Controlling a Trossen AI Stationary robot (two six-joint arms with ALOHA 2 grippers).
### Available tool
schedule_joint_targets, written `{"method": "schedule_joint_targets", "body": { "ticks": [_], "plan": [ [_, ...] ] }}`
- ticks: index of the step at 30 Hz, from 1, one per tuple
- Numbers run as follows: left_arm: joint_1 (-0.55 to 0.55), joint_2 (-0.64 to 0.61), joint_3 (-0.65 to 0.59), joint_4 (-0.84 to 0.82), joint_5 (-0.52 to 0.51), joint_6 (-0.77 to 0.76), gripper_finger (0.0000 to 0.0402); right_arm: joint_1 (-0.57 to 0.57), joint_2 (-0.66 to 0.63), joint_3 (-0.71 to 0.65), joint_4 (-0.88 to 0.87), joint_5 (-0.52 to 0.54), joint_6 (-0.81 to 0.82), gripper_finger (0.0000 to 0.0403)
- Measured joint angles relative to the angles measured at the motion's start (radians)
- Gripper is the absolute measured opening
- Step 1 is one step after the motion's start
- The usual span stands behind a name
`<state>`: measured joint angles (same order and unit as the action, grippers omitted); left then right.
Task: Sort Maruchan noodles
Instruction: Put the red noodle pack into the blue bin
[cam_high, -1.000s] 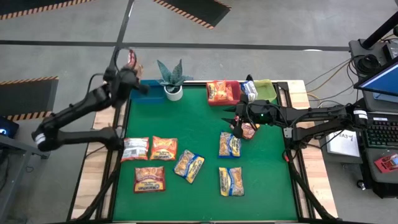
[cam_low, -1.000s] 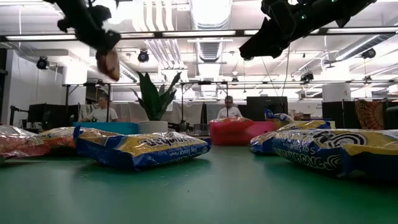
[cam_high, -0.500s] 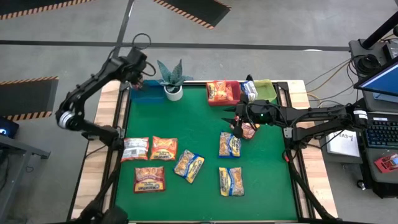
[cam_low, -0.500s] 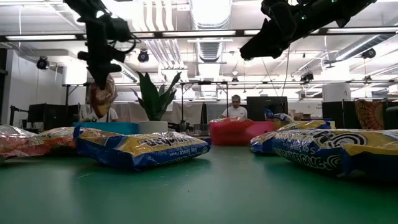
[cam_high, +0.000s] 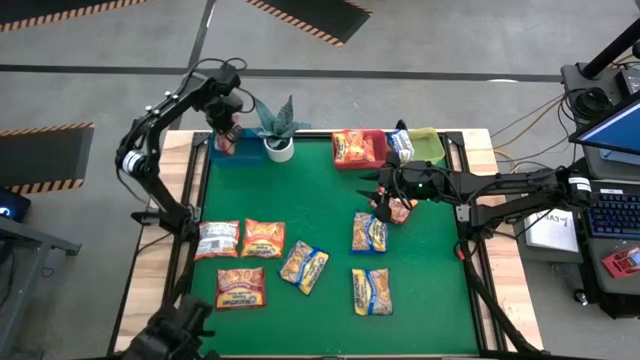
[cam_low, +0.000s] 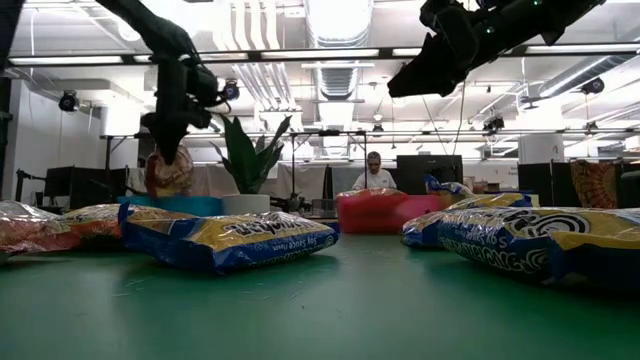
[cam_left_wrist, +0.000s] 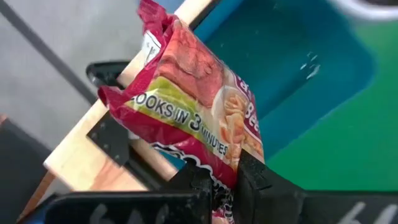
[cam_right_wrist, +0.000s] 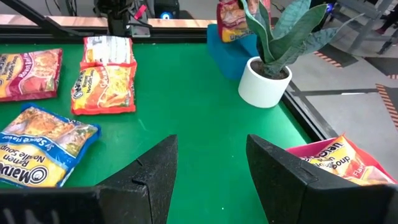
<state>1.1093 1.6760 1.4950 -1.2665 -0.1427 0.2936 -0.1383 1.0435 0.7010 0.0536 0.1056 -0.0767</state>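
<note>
— What do the arms look like?
— Both are dark, almost black, built of slim tube-like segments joined by rounded, chunkier joints. The left arm (cam_high: 150, 135) has a thin black cable looping off its upper end.
— And the right arm (cam_high: 500, 187)?
— Same dark finish, with a small green light glowing near its wrist and pale bands at one joint. Its fingers (cam_right_wrist: 152, 171) are broad, matte black, wedge-shaped plates.
</note>
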Motion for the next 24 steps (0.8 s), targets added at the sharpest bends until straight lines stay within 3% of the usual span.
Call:
{"method": "schedule_joint_targets", "body": {
  "ticks": [7,21,24],
  "plan": [
    [0.003,0.058,0.018,-0.1,-0.078,0.002,0.0008,0.0,0.0,0.0,-0.001,0.0,0.0,0.0182],
    [0.005,0.148,0.017,-0.096,-0.083,-0.058,0.0011,0.0,0.0,0.0,-0.005,0.0,-0.002,0.0182],
    [0.006,0.15,0.017,-0.158,0.011,-0.016,0.0011,0.0,0.0,0.0,-0.015,0.0,-0.002,0.0182]
  ]
}}
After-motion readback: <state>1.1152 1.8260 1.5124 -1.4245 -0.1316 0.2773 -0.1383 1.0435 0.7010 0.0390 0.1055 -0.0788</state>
